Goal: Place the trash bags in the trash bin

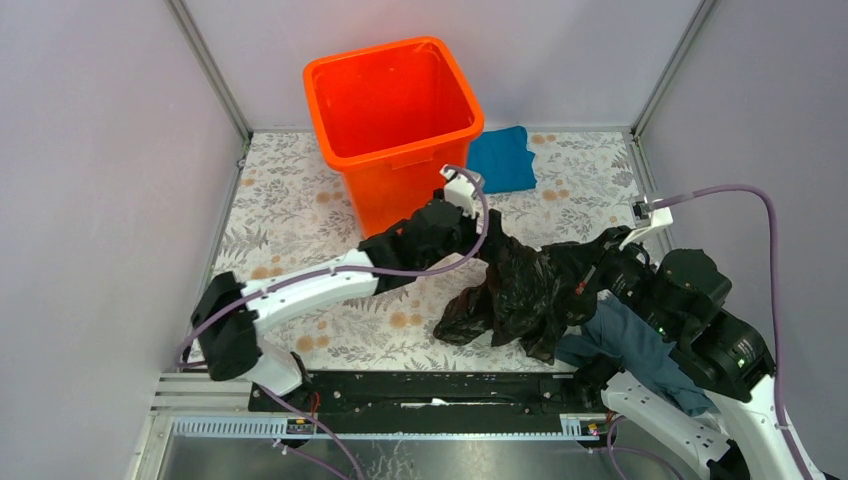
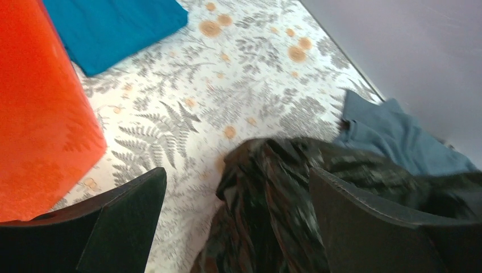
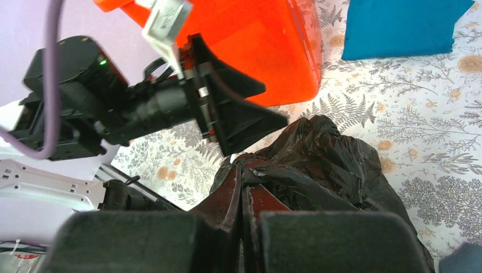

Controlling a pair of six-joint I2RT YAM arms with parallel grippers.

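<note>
In the overhead view the tips of the right arm (image 1: 700, 320) were buried in the black bag (image 1: 525, 290), and only the right wrist camera showed its jaws pressed together on a pinched fold of the film. The left arm (image 1: 310, 285) reached over the bag's far end with its jaws spread wide; in the blurred left wrist view its dark fingers (image 2: 119, 222) stood on either side of the bag, and contact could not be made out. The bag hung crumpled from the right jaws above the near right part of the bench (image 1: 290, 210), outside the orange bin (image 1: 395, 110), its thin film glossy and deeply wrinkled. A grey-blue cloth (image 1: 640, 345) near the near right corner was partly covered by the bag and the right arm. The bin, a square tapered plastic tub with a thick rolled rim, stood at the far edge, cut off in both wrist views. A flat bright blue cloth (image 1: 503, 158) lay just beside it to the right. The bench wore a white cover printed with grey ferns and orange flowers, enclosed by plain pale walls (image 1: 100, 150).
</note>
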